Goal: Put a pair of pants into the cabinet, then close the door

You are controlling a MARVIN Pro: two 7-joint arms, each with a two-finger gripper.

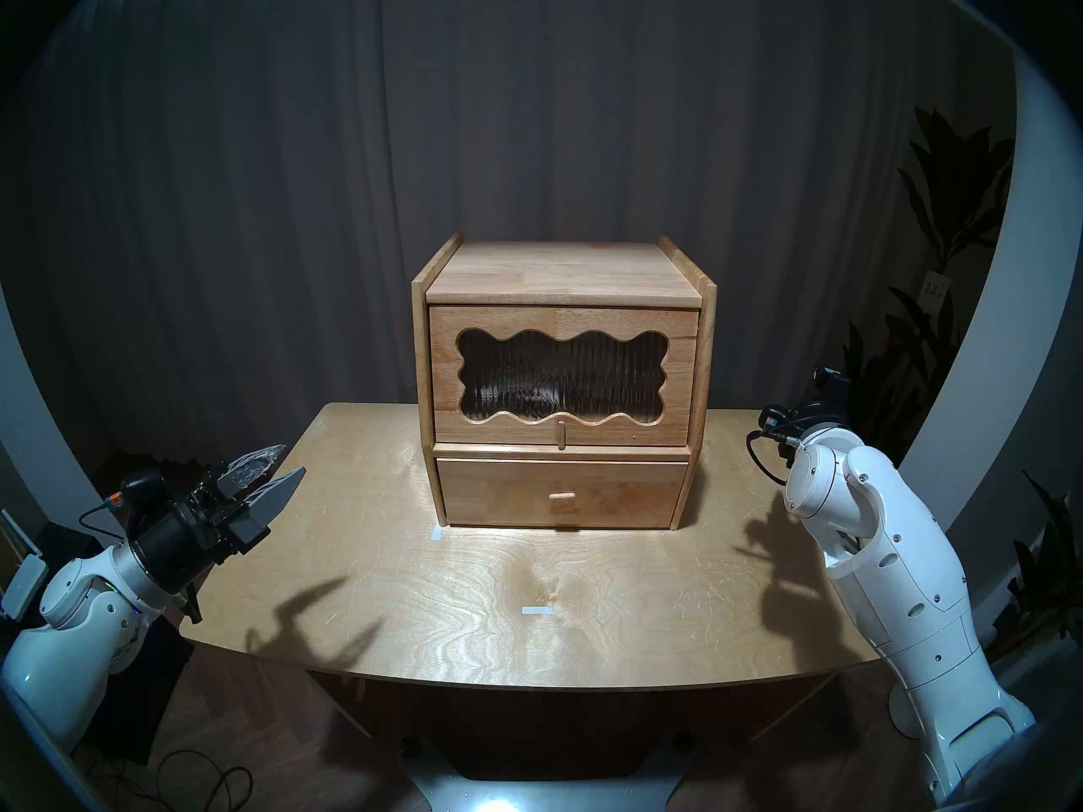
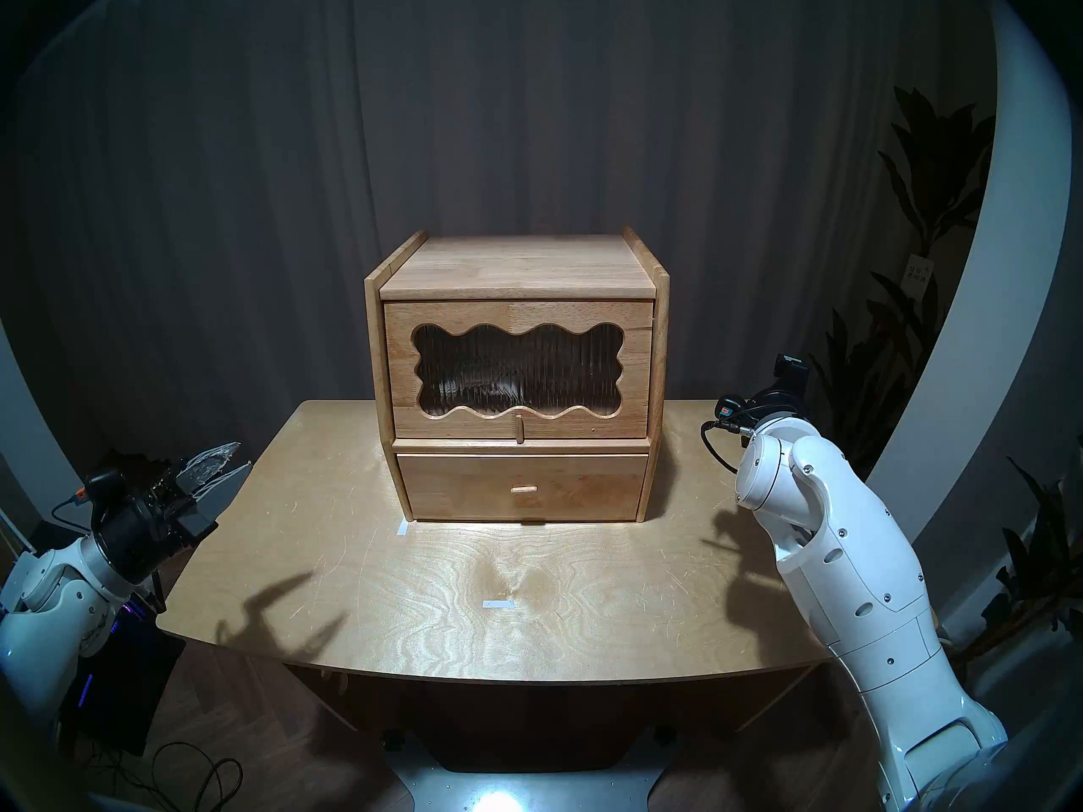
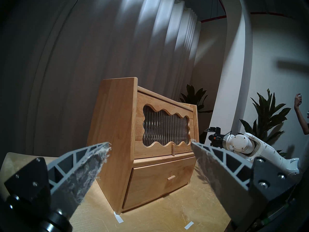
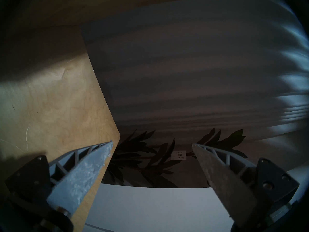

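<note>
The light-wood cabinet (image 1: 562,272) (image 2: 516,266) stands at the back middle of the table, and its side faces the left wrist view (image 3: 110,126). Its door (image 1: 668,383) (image 3: 160,151), with a wavy window of ribbed dark glass and a peg handle (image 1: 561,434), is down and shut. The pair of pants is out of view; behind the glass only blurred shapes show. My left gripper (image 1: 291,459) (image 2: 243,454) (image 3: 150,142) hovers open over the table's left edge, pointing at the cabinet, empty. My right gripper (image 4: 152,143) is open and empty over the table's right side, pointing away from the cabinet.
A shut drawer (image 1: 562,494) with a small knob sits under the door. The wooden table (image 1: 469,588) carries white tape marks (image 1: 537,610) (image 1: 435,532). Dark plants (image 1: 949,207) stand at the right, a grey curtain behind. A person's arm (image 3: 301,112) shows far right.
</note>
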